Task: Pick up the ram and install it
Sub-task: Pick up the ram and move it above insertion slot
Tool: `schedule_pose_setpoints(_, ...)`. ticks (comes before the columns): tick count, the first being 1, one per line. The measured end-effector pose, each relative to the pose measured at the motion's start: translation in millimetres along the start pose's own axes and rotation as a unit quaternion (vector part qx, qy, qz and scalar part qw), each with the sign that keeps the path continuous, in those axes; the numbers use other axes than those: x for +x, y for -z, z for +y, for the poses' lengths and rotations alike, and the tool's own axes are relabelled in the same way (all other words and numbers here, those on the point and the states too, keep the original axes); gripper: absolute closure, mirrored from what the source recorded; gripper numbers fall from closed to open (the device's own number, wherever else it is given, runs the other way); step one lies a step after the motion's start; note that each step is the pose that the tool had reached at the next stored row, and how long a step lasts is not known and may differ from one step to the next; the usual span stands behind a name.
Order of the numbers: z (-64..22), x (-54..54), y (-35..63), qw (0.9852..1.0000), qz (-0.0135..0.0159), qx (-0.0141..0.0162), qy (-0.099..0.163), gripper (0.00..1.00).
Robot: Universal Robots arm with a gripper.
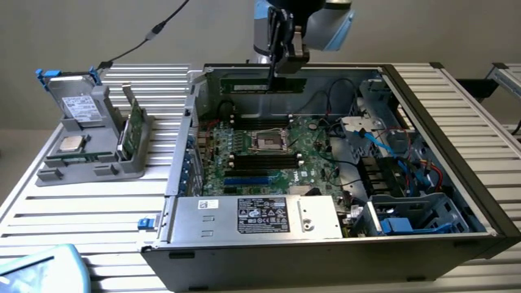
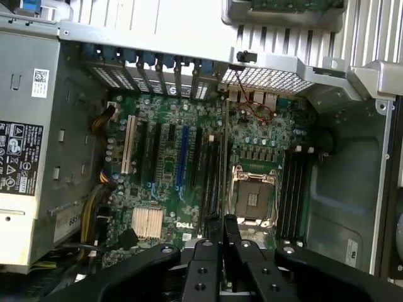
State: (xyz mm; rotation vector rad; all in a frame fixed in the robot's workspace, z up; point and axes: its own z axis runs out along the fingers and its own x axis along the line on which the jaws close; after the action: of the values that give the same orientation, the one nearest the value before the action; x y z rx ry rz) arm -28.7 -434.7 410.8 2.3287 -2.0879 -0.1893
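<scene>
Where the slatted metal surface [image 1: 73, 213] comes nearest in the exterior view, you have a pale blue curved object [image 1: 36, 268] at the near corner on the exterior view's left. Just behind the near edge lies the open black tower computer case [image 1: 456, 183]. At its near wall sits a silver boxy power supply with a black-and-white label [image 1: 252, 215].

Past that you see the green motherboard [image 1: 313, 155], with its square metal processor socket [image 1: 269, 141] about the middle and long black memory slots [image 1: 260, 163] on the near and far sides of the socket.

Toward the surface's edge at the exterior view's left, beside the case, stands a grey plastic parts holder [image 1: 89, 174]. It carries a silver hard drive in a blue-handled frame [image 1: 80, 107], a square silver processor chip [image 1: 72, 144] and a broader green card on edge [image 1: 133, 128].

Farthest back, over the far part of the case, your black end effector [image 1: 274, 74] hangs with its fingers [image 2: 232, 229] pointing down. It is pinching the ram [image 1: 265, 85], a long thin green circuit-board stick with dark chips, around its middle. The ram is level in the air, lengthwise along the far wall and seated in no slot. In the wrist view its thin edge runs parallel to the black slots.
</scene>
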Motion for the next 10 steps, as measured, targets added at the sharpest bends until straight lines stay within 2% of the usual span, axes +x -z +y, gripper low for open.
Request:
schedule_pose_setpoints(5, -0.9, 0.5, -5.6, 0.9997, -0.0026, 0.0034, -0.025, 0.87)
schedule_pose_setpoints(10, -1.5, 1.1, -12.1, 0.9982, -0.0054, 0.0062, -0.059, 0.87)
